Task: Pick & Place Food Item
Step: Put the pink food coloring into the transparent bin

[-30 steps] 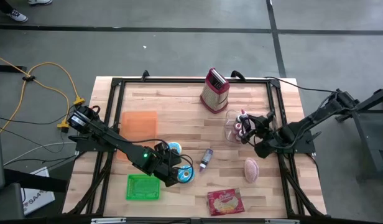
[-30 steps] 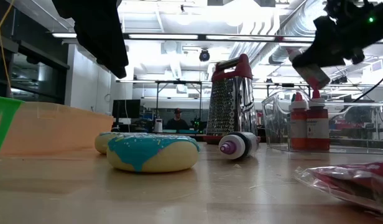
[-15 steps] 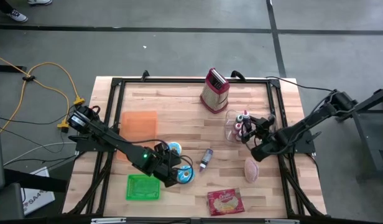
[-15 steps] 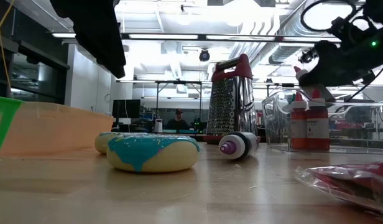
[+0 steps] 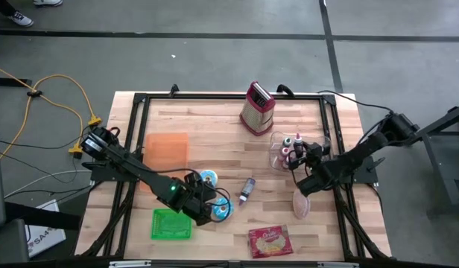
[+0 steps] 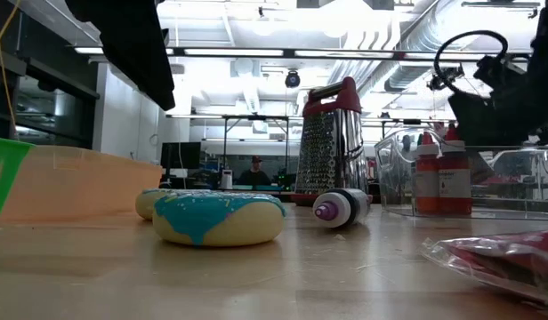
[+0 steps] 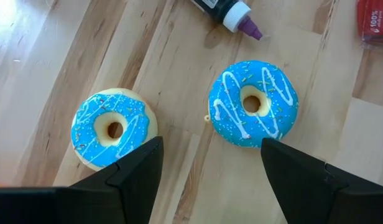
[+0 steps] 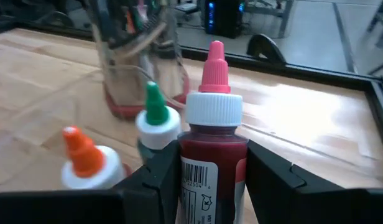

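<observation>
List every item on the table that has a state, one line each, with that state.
left claw: open, above two donuts
right claw: shut on the red bottle
red bottle: upright, capped, held
green-capped bottle: upright, capped
orange-capped bottle: upright, capped
purple-tipped bottle: lying on its side
grater: standing upright
snack bag: lying flat

"100%" on red packet

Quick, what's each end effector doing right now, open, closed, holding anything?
Left end effector: open, empty, above the two blue donuts.
Right end effector: closed on the red bottle.
</observation>
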